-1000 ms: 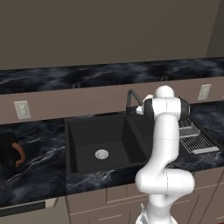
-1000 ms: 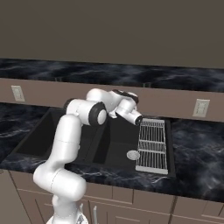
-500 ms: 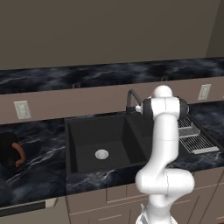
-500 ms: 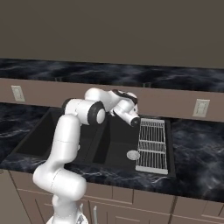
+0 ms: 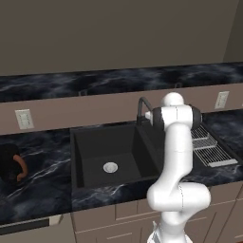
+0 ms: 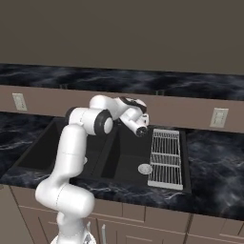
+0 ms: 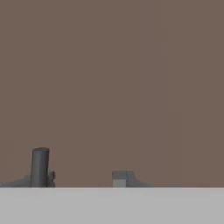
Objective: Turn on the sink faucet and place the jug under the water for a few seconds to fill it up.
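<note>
The black double sink (image 5: 95,147) is set into the dark marble counter, a silver drain in each bowl. Behind the divider stands the dark gooseneck faucet (image 5: 141,105). My gripper (image 5: 148,115) is held right against its stem, pointing at the brown backsplash. In the hand view a dark upright cylinder of the faucet (image 7: 39,168) stands by the left fingertip, and the gripper (image 7: 85,179) is open around nothing. The black jug (image 5: 8,163) with its brown handle stands on the counter far to the left. The water is out of view.
A wire dish rack (image 5: 209,146) lies over the small right bowl (image 6: 167,156). Wall outlets (image 5: 23,118) sit on the backsplash at both sides. The backsplash is close in front of the hand.
The hand has edged slightly closer to the faucet and a little lower. Nothing else has moved.
</note>
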